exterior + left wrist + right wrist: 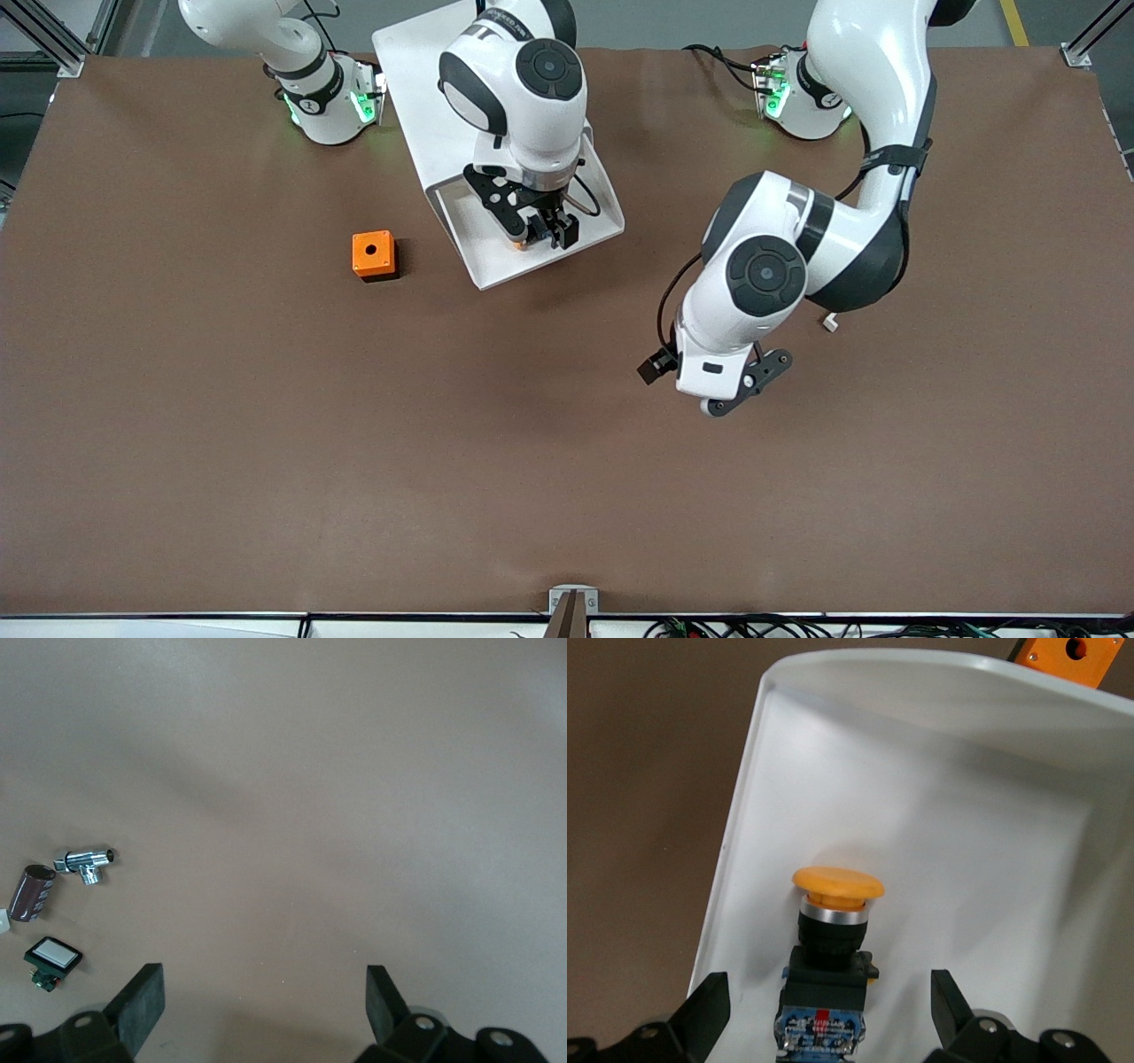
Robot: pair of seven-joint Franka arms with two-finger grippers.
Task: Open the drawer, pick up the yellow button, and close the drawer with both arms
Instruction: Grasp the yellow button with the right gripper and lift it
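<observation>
The white drawer (pixel 496 266) stands pulled out of the cabinet (pixel 416 71) toward the front camera. In it lies the button (pixel 833 921) on its side, with a black body and an orange-yellow cap. My right gripper (pixel 831 1010) is down in the drawer and open, one finger on each side of the button's body with a gap on both sides. In the front view the right gripper (pixel 542 232) covers most of the button. My left gripper (pixel 264 1001) hangs open over bare table toward the left arm's end, with nothing between its fingers.
An orange box with a round hole (pixel 374 255) sits on the table beside the drawer, toward the right arm's end. In the left wrist view I see a chrome fitting (pixel 86 861), a brown cylinder (pixel 34 893) and a small black part with a white face (pixel 53 957).
</observation>
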